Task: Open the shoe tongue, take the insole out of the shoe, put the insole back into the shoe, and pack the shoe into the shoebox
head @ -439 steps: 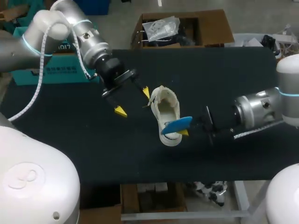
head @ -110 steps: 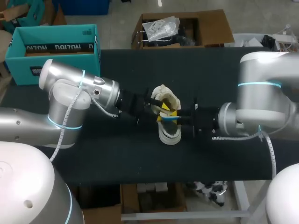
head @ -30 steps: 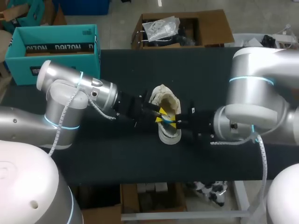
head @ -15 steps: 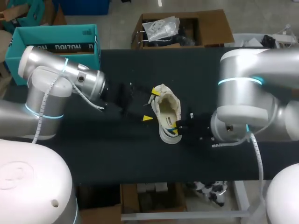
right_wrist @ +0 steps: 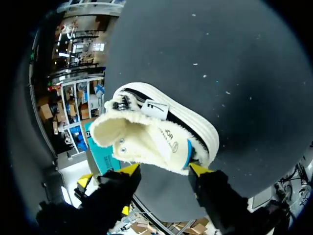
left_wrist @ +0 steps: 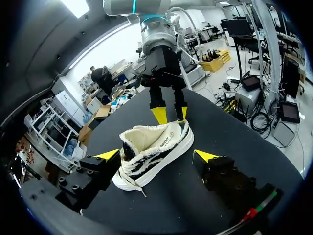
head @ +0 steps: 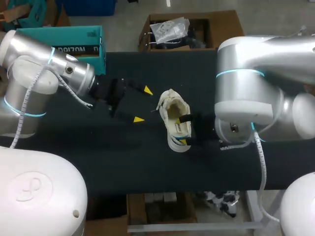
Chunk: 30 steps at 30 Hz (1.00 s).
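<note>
Shoe (head: pixel 174 120) sits on its sole mid-table (head: pixel 147 167), opening up. A blue sliver inside the heel in the right wrist view reads to me as the insole (right_wrist: pixel 187 152) back in the shoe but not yet seated at the heel, so seating it and then packing are what's left.

Right gripper (head: pixel 184 131) is at the shoe's right side, fingers apart around the heel end. Its tips are at the fleecy collar, but I can't tell from any view whether they actually touch it. Left gripper (head: pixel 142 104) hangs just left of the shoe with its fingers spread wide and nothing in them.

Shoebox (head: pixel 88 37) is at the far left corner, well apart from the shoe.

Risks as I see them:
- The collar is soft, so a pinch there may fold it. The shoe could then swing or slip out on the lift.
- A finger going inside could catch the insole edge and drag it up again.
- The left arm (head: pixel 49 81) stands between shoe and shoebox and partly over it. If the right arm carries across, the arms could collide, and a handover risks a drop.
- A shoe that comes in skewed could hang on the shoebox rim and not seat.
</note>
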Tool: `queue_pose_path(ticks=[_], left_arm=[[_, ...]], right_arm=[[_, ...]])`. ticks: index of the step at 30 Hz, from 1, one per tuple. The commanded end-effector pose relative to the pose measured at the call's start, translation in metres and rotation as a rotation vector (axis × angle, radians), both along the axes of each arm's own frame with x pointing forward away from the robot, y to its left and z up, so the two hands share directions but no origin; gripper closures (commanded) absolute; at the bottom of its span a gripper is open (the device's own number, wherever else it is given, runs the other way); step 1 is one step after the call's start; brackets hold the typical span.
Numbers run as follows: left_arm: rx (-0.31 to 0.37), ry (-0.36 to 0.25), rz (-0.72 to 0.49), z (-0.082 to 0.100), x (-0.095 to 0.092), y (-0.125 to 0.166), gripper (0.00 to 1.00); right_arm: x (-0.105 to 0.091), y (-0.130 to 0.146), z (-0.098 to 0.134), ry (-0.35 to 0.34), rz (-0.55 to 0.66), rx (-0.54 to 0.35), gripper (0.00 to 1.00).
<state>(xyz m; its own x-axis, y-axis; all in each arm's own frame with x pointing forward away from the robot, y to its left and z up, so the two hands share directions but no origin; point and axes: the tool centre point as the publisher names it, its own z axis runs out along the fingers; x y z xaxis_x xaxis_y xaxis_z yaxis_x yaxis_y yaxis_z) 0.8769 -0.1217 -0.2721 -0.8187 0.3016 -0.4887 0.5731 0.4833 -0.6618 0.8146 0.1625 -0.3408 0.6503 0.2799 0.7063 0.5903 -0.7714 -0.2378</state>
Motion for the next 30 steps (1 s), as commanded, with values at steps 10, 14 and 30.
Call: queue_pose_path(ticks=[10, 14, 30], left_arm=[[0.064, 0.086, 0.177, 0.014, -0.003, 0.008, 0.00], [0.137, 0.083, 0.252, 0.016, -0.001, 0.013, 0.00], [0.137, 0.083, 0.252, 0.016, -0.001, 0.013, 0.00]], right_arm=[[0.021, 0.020, -0.003, -0.012, 0.104, 0.076, 1.00], [0.028, 0.025, -0.021, 0.015, 0.113, 0.092, 1.00], [0.030, 0.014, -0.067, 0.136, 0.044, 0.092, 1.00]])
